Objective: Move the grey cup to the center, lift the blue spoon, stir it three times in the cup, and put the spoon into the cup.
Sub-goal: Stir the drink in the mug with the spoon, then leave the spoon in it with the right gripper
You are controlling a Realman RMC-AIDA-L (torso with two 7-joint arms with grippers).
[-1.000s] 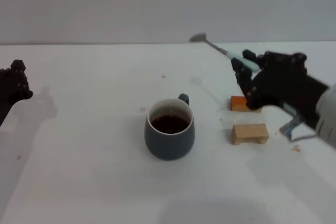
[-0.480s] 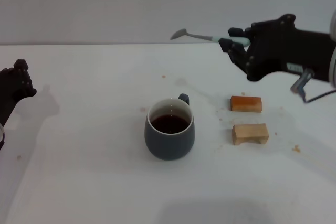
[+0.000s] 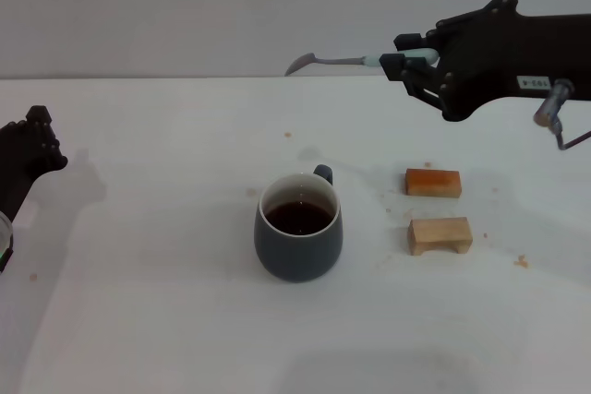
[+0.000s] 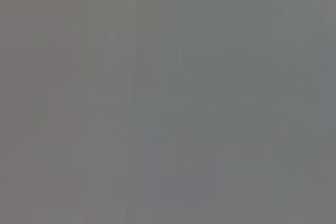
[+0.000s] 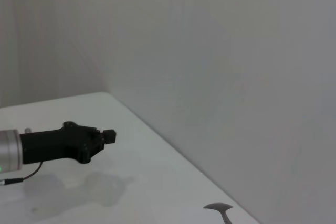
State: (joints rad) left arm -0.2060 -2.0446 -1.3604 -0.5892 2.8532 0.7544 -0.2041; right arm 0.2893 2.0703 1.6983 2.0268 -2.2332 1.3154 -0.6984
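Observation:
The grey cup (image 3: 298,227) stands near the table's middle, handle toward the back right, dark liquid inside. My right gripper (image 3: 411,60) is shut on the pale blue handle of the blue spoon (image 3: 334,61) and holds it level, high above the table, behind and to the right of the cup. The metal bowl points left; it also shows in the right wrist view (image 5: 219,207). My left gripper (image 3: 32,147) is parked at the far left edge, and shows far off in the right wrist view (image 5: 86,141).
An orange block (image 3: 433,182) and a pale wooden block (image 3: 440,235) lie right of the cup, under my right arm. White table (image 3: 166,320) with a few crumbs. The left wrist view shows only grey.
My right gripper has risen and swung the spoon from a steep tilt to level, carrying it up and left. The cup and blocks have not moved. The left arm stays put.

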